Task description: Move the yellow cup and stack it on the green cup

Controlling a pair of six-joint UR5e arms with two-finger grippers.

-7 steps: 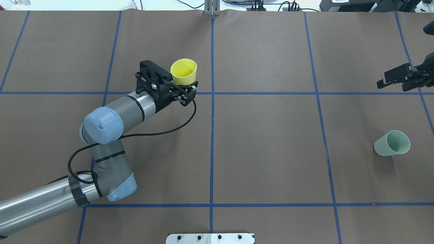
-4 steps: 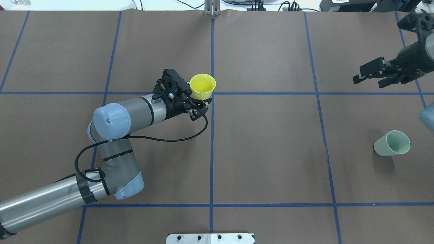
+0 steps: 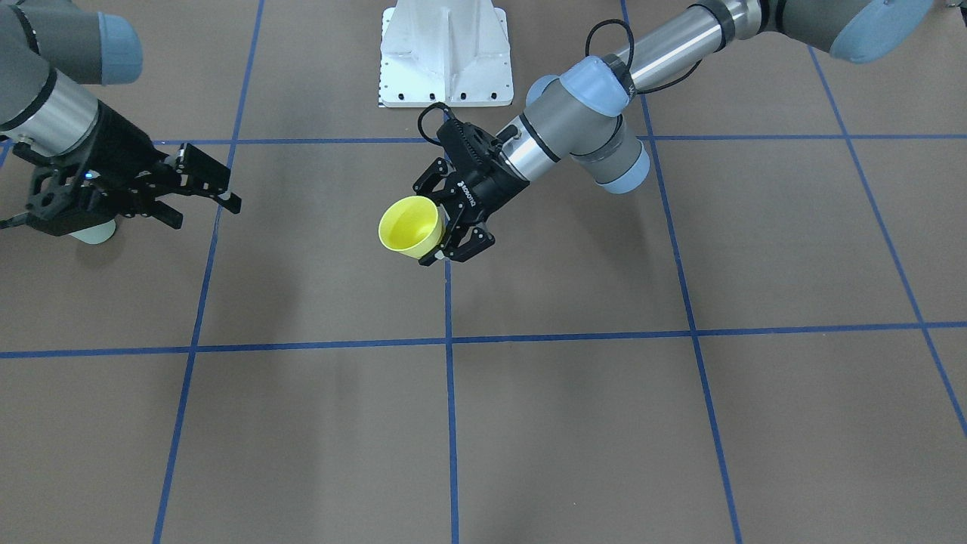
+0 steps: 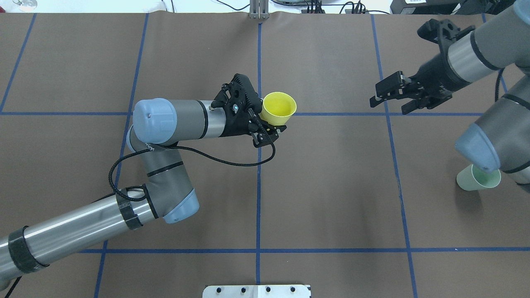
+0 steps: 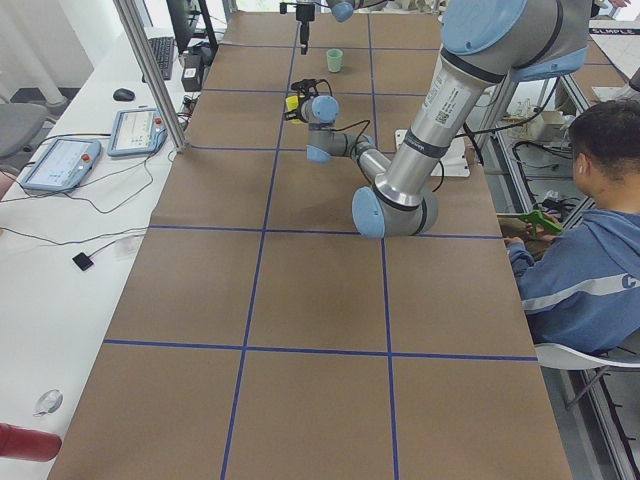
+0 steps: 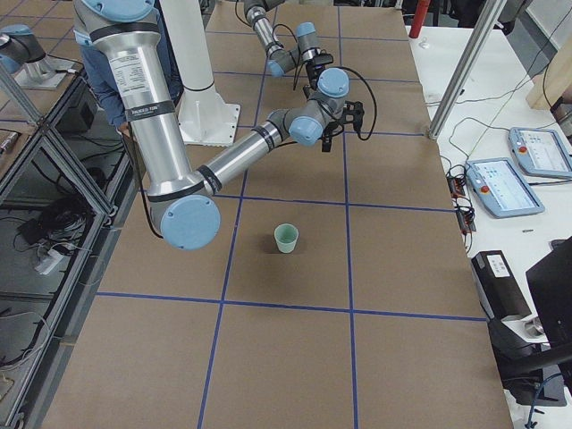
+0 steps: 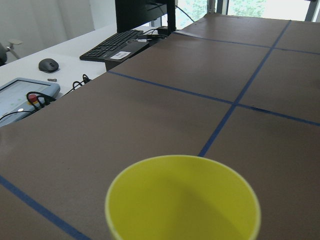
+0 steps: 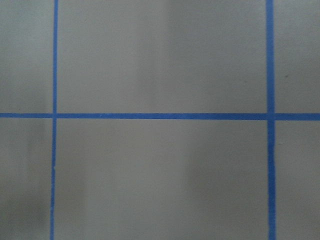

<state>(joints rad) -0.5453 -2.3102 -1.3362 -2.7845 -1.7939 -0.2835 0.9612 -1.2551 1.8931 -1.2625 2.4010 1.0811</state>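
Two arms: both reach in over the brown-covered table, which is marked off in blue tape lines.
Left arm pose: it enters at the near left corner, the forearm rises to a bent elbow, and the wrist runs almost level toward the table's right edge, ending close to the middle of the table.
Left gripper: its fingers are clamped on the lower body of the yellow cup, one on each side.
Yellow cup: held in the air near the table's centre, over the middle tape line, mouth up and tipped a little; the left wrist view looks straight into its bare inside.
Right arm pose: it comes in from the right edge with its elbow low over the right end, the wrist angling toward the far edge and pointing back toward the table's middle.
Right gripper: fingers spread apart with nothing between them, held above the far right part of the table, well apart from both cups.
Green cup: stands upright, mouth up, on the table near the right edge; from overhead the right arm's elbow covers part of it, while the right side view shows it whole.
Gap: the two cups are well apart, the yellow one central, the green one at the right end.
Base plate: white, at the middle of the near edge.
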